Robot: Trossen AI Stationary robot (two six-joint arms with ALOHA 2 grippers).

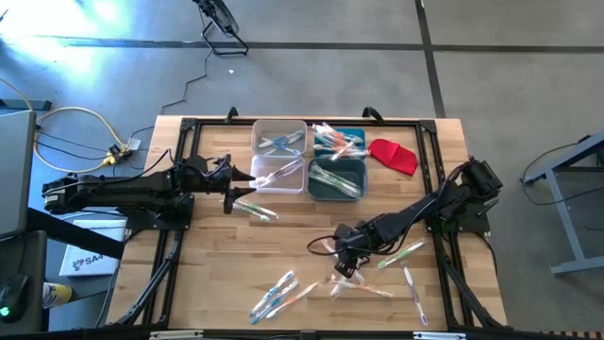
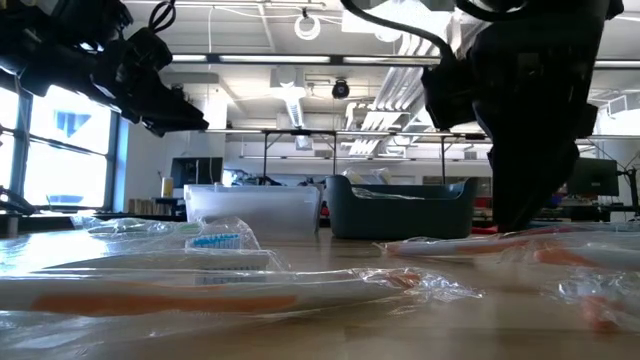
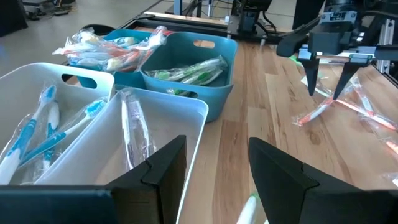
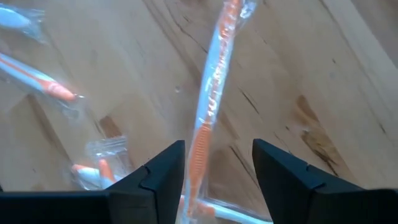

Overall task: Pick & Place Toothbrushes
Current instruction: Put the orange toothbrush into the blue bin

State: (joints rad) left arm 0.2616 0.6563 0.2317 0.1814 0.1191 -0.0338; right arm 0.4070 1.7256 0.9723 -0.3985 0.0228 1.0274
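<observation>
Nearest the low camera, a wrapped orange-handled toothbrush lies flat on the bench, its clear wrapper crinkled around it.

The right gripper hangs low over the bench on the near side of the teal bin, above a scatter of wrapped toothbrushes. Its jaws stand wide and hold nothing. In the right wrist view an orange toothbrush in clear wrap lies on the wood and runs between the two dark fingers, not pinched by them. More loose toothbrushes lie farther from the teal bin, toward the bench's near edge, and another few lie to the right of the gripper.

The left gripper waits just beside the white bin, which stands touching the teal bin's left side. Its jaws are also wide and empty. A green-accented toothbrush lies on the bench just under it.

The white bin holds a clear-wrapped toothbrush. A second white bin behind it holds blue toothbrushes. The teal bin holds green toothbrushes, and a blue bin behind the teal one holds orange-accented ones. A red cloth-like piece lies to the right of the blue bin.
</observation>
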